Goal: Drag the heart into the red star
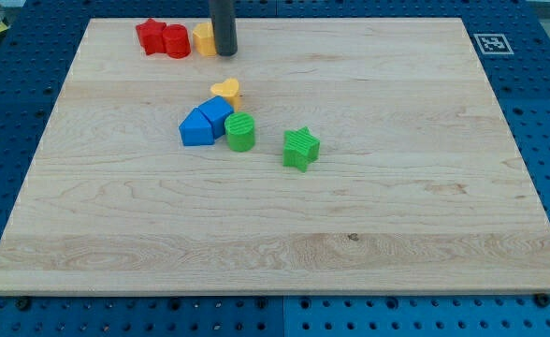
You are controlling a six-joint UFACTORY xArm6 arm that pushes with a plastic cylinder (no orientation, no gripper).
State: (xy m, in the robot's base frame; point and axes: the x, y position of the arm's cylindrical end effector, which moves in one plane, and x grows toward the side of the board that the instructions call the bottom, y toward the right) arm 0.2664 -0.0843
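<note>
A yellow heart (226, 90) lies near the board's upper middle, touching the top of a blue block (216, 114). A red star (150, 35) sits at the view's top left, touching a red cylinder (176, 41) to its right. My tip (224, 52) is at the view's top, right beside a yellow block (204, 40) on that block's right. The tip is above the heart with a gap between them, and to the right of the red star.
A second blue block (196, 129) touches the first on its lower left. A green cylinder (240, 132) sits against the blue blocks on the right. A green star (301, 148) lies further right. The wooden board (284, 225) rests on a blue pegboard.
</note>
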